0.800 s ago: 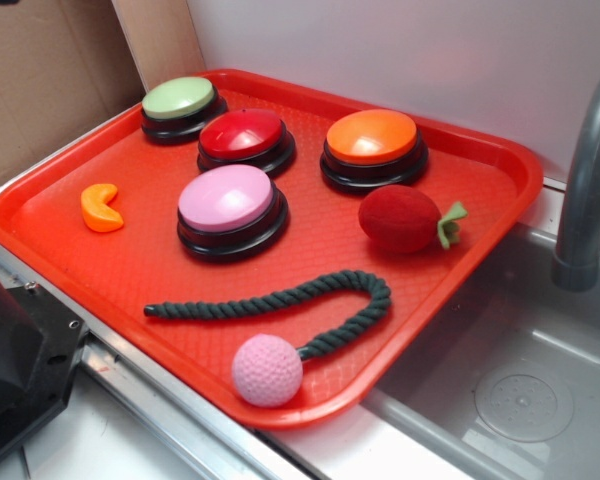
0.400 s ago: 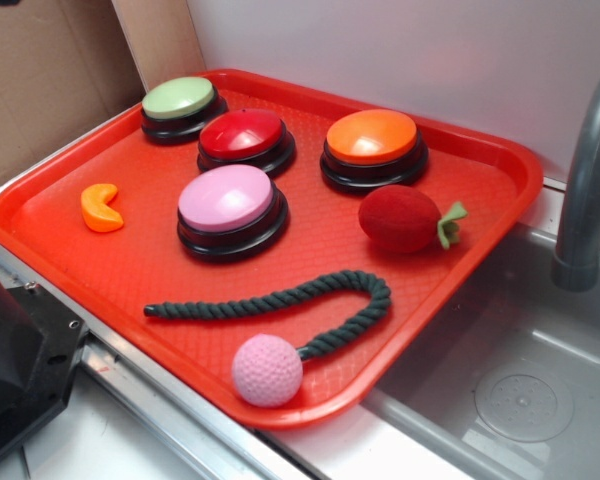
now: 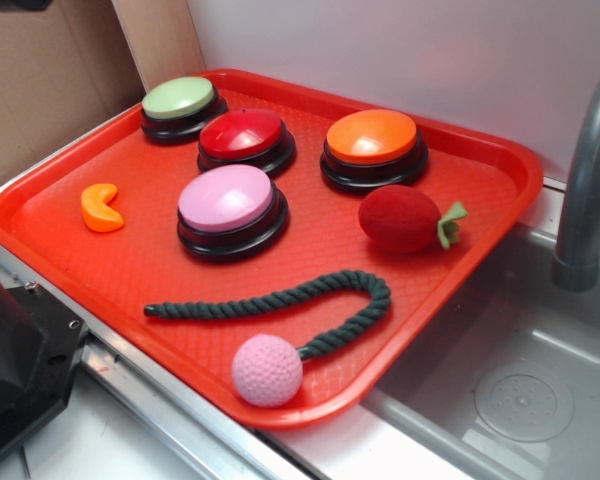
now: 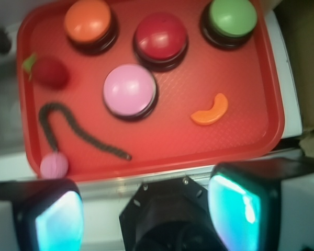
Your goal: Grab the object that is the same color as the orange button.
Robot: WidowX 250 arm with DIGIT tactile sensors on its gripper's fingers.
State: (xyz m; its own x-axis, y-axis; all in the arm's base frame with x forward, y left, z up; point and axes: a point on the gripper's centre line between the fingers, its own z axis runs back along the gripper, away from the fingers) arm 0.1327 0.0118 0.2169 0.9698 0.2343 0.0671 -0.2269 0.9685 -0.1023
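Four buttons and three toys on one red tray

One red tray (image 3: 500, 165) held everything, seen from the exterior camera with a grey sink (image 3: 520, 400) off its 4 o'clock corner and a faucet (image 3: 588, 190) at 3 o'clock. Taking the tray's middle as the clock centre in that view, the green button (image 3: 179, 98) sat at 10 o'clock in the far corner, the red button (image 3: 243, 134) just beside it toward the centre, and the orange button (image 3: 371, 137) at 1 o'clock. The pink button (image 3: 226, 198) stood near the centre, close to the red one. The orange crescent (image 3: 101, 207) lay at 9 o'clock, flat on the tray floor, apart from every button and near the rim. A plush strawberry (image 3: 401, 218) rested at 3 o'clock, just below the orange button. A dark rope (image 3: 280, 297) curved across the near part of the tray, ending at a pink ball (image 3: 267, 369) at 6 o'clock by the near rim.

From the wrist camera the gripper (image 4: 146, 206) hung high above the near edge of the tray, its two fingers (image 4: 235, 206) spread wide and nothing between them. In that view the crescent (image 4: 211, 111) lay at 3 o'clock of the pink button (image 4: 129, 90).
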